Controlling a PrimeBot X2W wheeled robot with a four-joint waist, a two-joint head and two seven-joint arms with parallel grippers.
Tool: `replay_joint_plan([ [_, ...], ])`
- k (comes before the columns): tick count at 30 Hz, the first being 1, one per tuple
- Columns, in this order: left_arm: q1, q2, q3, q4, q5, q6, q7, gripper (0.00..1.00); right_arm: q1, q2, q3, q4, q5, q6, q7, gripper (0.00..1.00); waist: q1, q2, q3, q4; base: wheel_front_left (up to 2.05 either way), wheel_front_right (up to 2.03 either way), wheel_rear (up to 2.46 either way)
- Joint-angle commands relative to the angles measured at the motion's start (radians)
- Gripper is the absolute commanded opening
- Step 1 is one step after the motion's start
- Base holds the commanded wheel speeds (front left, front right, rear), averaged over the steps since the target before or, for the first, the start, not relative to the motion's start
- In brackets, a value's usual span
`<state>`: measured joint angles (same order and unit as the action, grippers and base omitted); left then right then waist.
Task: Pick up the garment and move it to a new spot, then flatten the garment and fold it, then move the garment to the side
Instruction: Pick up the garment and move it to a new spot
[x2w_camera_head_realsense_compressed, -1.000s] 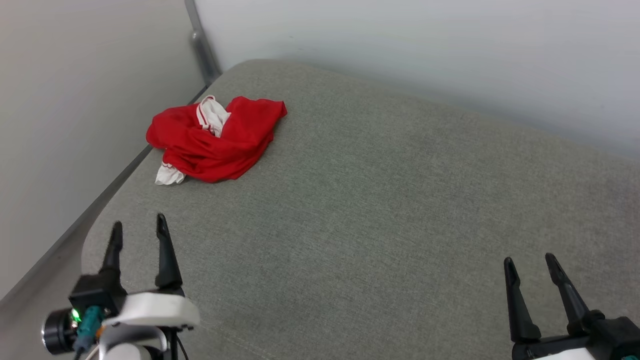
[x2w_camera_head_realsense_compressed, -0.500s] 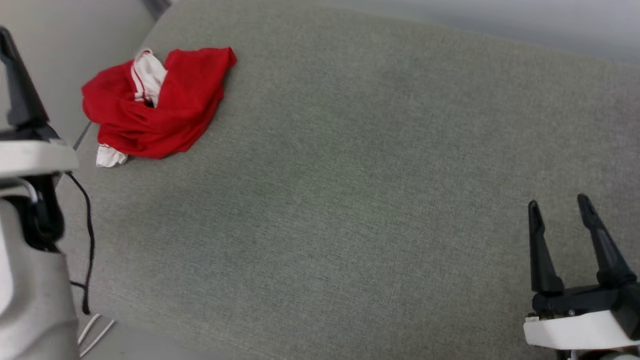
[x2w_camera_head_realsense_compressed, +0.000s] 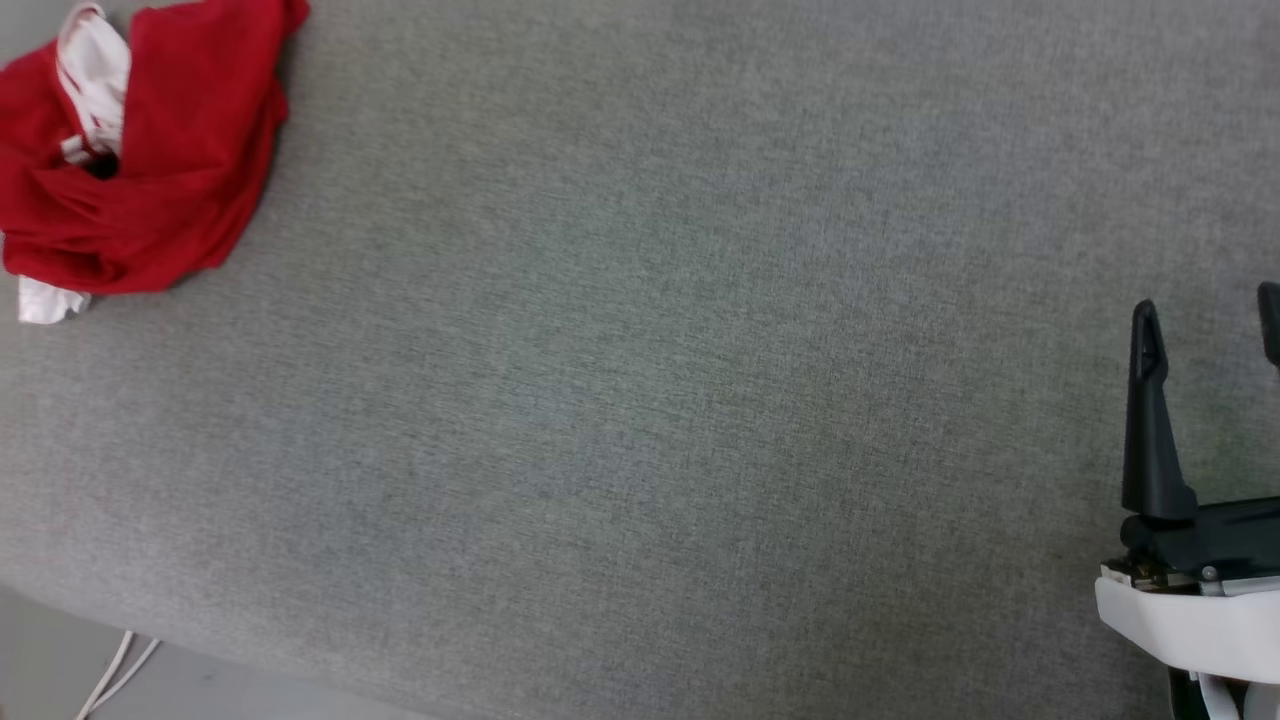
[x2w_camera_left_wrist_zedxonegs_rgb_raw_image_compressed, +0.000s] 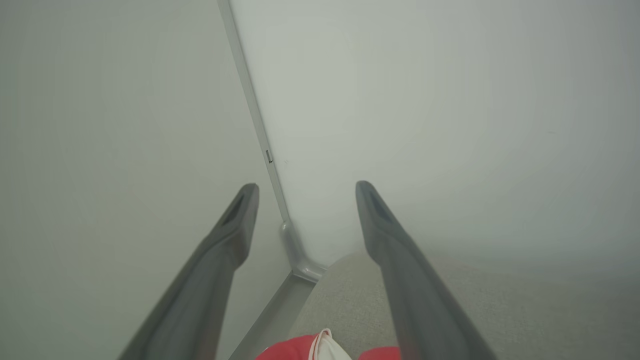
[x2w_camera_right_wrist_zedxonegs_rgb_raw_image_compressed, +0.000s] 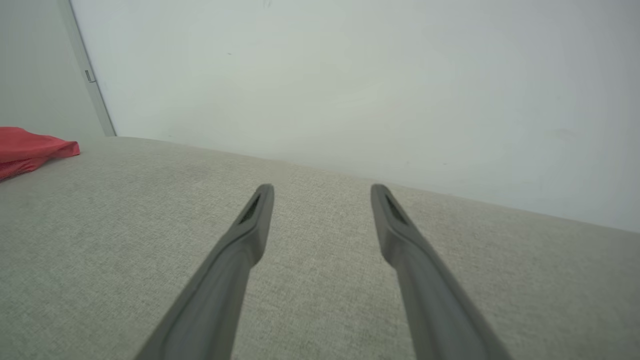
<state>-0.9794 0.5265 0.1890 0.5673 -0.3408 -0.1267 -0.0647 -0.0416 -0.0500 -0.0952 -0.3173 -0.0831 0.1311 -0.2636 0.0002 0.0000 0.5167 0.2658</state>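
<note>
The garment (x2w_camera_head_realsense_compressed: 140, 160) lies crumpled in a red heap with white sleeve parts showing, at the upper left of the head view on the grey cushion (x2w_camera_head_realsense_compressed: 640, 380). Its letters and number are hidden in the folds. In the left wrist view a strip of the garment (x2w_camera_left_wrist_zedxonegs_rgb_raw_image_compressed: 320, 350) peeks in at the bottom edge, below my open left gripper (x2w_camera_left_wrist_zedxonegs_rgb_raw_image_compressed: 306, 187), which hangs above it facing the wall corner. My right gripper (x2w_camera_head_realsense_compressed: 1205, 310) stands open at the far right, far from the garment; the right wrist view shows the garment (x2w_camera_right_wrist_zedxonegs_rgb_raw_image_compressed: 30, 150) at the left edge and the right gripper (x2w_camera_right_wrist_zedxonegs_rgb_raw_image_compressed: 322, 189) empty.
Pale walls (x2w_camera_right_wrist_zedxonegs_rgb_raw_image_compressed: 350, 75) meet in a corner with a grey metal strip (x2w_camera_left_wrist_zedxonegs_rgb_raw_image_compressed: 260, 140) behind the cushion's far left end. The cushion's front edge runs along the lower left of the head view, with white cables (x2w_camera_head_realsense_compressed: 115, 675) on the floor below it.
The head camera has tilted down and swung right, so the walls and my left arm left its picture. The garment lies as before. Both grippers stay open.
</note>
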Motion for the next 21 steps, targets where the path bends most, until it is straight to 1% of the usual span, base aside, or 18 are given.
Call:
replay_joint_plan([
  [1,-0.014,0.007,-0.014,0.004,-0.014,-0.002,0.007,1.0,-0.017,0.0,0.0,-0.008,-0.006,-0.001,-0.002,1.0,-0.0002,0.0,0.028,-0.013,0.0,0.0,0.0],
  [4,-0.038,0.052,-0.111,0.052,-0.109,-0.001,0.114,1.0,-0.022,-0.001,-0.002,-0.034,-0.013,-0.001,-0.002,1.0,-0.0002,0.0,0.058,-0.013,0.0,0.0,0.0],
  [5,-0.05,0.087,-0.172,0.073,-0.184,-0.002,0.187,1.0,-0.026,0.0,-0.001,-0.05,-0.02,-0.001,-0.002,1.0,-0.0002,0.0,0.078,-0.014,0.0,0.0,0.0],
  [7,-0.054,0.105,-0.23,0.096,-0.265,-0.002,0.276,1.0,-0.029,-0.001,0.001,-0.061,-0.026,-0.001,-0.002,1.0,-0.0002,0.0,0.097,-0.016,0.0,0.0,0.0],
  [8,-0.054,0.105,-0.23,0.096,-0.265,-0.002,0.276,1.0,-0.029,-0.001,0.001,-0.061,-0.026,-0.001,-0.002,1.0,-0.0002,0.0,0.097,-0.016,0.0,0.0,0.0],
  [12,-0.047,0.15,-0.307,0.13,-0.43,-0.002,0.459,1.0,-0.043,-0.001,0.009,-0.083,-0.039,-0.001,-0.002,1.0,-0.0002,0.0,0.132,-0.022,0.0,0.0,0.0],
  [15,-0.031,0.168,-0.351,0.149,-0.535,-0.002,0.597,1.0,-0.049,-0.001,0.015,-0.094,-0.046,-0.001,-0.002,1.0,-0.0002,0.0,0.154,-0.029,0.0,0.0,0.0],
  [18,-0.018,0.189,-0.395,0.156,-0.608,-0.002,0.713,1.0,-0.056,-0.001,0.013,-0.104,-0.051,-0.001,-0.002,1.0,-0.0002,0.0,0.173,-0.034,0.0,0.0,0.0],
  [21,0.003,0.197,-0.445,0.165,-0.644,-0.002,0.787,1.0,-0.061,-0.001,0.014,-0.108,-0.055,-0.001,-0.002,1.0,-0.0002,0.0,0.187,-0.039,0.0,0.0,0.0],
])
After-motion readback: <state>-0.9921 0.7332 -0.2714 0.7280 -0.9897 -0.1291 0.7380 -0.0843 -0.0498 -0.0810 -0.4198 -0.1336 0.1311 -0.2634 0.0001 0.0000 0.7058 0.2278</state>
